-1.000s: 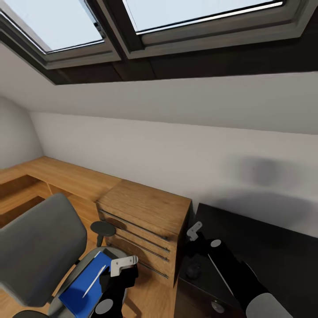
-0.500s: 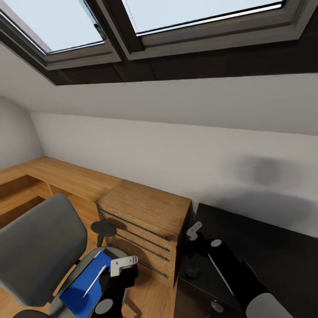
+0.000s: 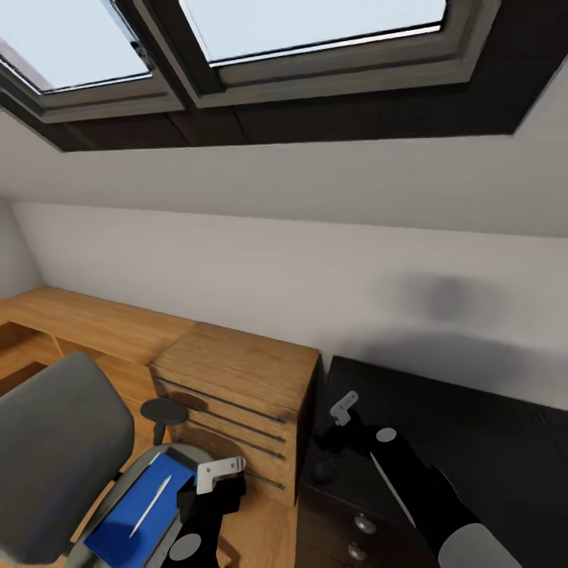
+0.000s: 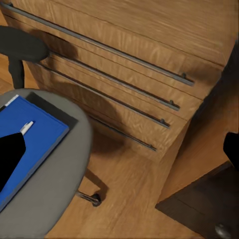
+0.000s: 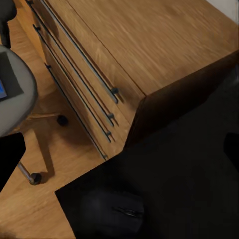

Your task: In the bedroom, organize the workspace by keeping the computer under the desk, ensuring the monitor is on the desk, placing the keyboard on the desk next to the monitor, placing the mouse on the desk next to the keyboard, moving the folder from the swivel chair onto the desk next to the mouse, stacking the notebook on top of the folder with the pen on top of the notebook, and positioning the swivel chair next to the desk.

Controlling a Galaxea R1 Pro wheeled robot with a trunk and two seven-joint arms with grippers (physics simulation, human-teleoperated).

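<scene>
Right hand [image 3: 341,410] seemingly over desk [image 3: 473,426] edge.

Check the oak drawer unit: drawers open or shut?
Shut. On the oak drawer unit every drawer front sits flush with the others, bar handles in line, none pulled out; the head view shows the same flat front.

**No legible text**

No words, brands, numbers or signs can be read. The blue folder [image 3: 134,517] has a plain cover, the oak drawer unit [image 3: 237,394] bears no label, and the mouse [image 5: 113,213] is perhaps too dim to show one.
</scene>
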